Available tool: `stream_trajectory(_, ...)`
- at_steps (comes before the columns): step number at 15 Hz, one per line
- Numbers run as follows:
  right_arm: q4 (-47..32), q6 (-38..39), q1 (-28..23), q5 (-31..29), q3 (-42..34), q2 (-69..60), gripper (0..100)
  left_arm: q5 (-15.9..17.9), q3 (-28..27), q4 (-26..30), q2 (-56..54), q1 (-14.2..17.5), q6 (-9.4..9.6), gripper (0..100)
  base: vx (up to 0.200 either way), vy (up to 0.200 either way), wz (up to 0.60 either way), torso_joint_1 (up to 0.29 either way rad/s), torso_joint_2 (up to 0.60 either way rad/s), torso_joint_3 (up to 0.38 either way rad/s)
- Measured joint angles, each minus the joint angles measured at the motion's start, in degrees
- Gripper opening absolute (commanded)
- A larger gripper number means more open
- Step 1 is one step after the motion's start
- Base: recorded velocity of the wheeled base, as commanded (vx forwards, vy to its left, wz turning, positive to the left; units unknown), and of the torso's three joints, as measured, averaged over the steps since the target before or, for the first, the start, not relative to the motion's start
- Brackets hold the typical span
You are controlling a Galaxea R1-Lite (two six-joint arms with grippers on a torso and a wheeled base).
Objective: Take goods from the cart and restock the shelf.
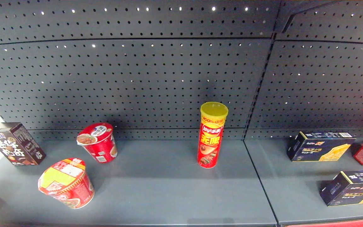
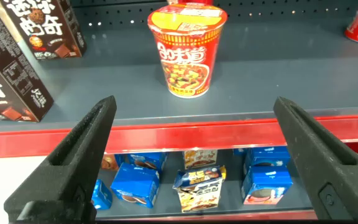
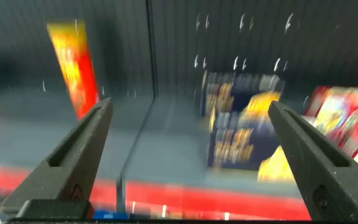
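Two grippers, both empty. The left gripper [image 2: 194,101] hangs with jaws spread wide just off the shelf's [image 1: 169,189] red front edge. It faces a cup [image 2: 187,50] standing upright near that edge, toward the left end. A second cup [image 1: 99,142] sits behind it, nearer the back panel.

The right gripper [image 3: 190,104] is spread just as wide, looking in at the can [image 1: 212,135] and a blue box [image 1: 321,146] past the divider.

The can stands at mid-shelf near the back, long axis vertical. It's a slim glossy red tube with a yellow plastic lid. The cups are tapered with slick print and peel lids, and the boxes look like flat-sided card.

There's plenty of bare grey metal between cups and can, and I'd call that the gap to fill. Fresh goods must come from the cart, but which way it lies from either gripper I cannot tell.
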State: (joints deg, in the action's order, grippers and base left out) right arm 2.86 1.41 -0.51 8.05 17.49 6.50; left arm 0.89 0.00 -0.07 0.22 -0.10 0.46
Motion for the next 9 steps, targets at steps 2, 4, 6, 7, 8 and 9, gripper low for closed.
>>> stream_trajectory(2,-5.6,-0.7,-1.4,-0.1,10.6,2.7,100,0.0,0.0,0.0,0.0,0.0,-0.02,100,0.000,0.000,0.00,0.000,0.00,0.000)
stream_trajectory(4,-14.6,-1.7,-5.3,0.2,20.8,4.2,100,0.0,0.0,0.0,0.0,0.0,-0.02,100,0.000,0.000,0.00,0.000,0.00,0.000)
stream_trajectory(6,-22.2,-2.2,-10.1,1.7,30.3,5.4,100,0.0,0.0,0.0,0.0,0.0,-0.04,100,0.000,0.000,0.00,0.000,0.00,0.000)
stream_trajectory(7,-24.9,-2.3,-12.5,2.3,34.4,6.0,100,0.0,0.0,0.0,0.0,0.0,-0.02,100,0.000,0.000,0.00,0.000,0.00,0.000)
stream_trajectory(8,-27.1,-2.4,-14.4,2.6,37.5,6.5,100,0.0,0.0,0.0,0.0,0.0,-0.02,100,0.000,0.000,0.00,0.000,0.00,0.000)
stream_trajectory(9,-28.6,-2.6,-15.7,2.7,39.8,7.0,100,0.0,0.0,0.0,0.0,0.0,-0.02,100,0.000,0.000,0.00,0.000,0.00,0.000)
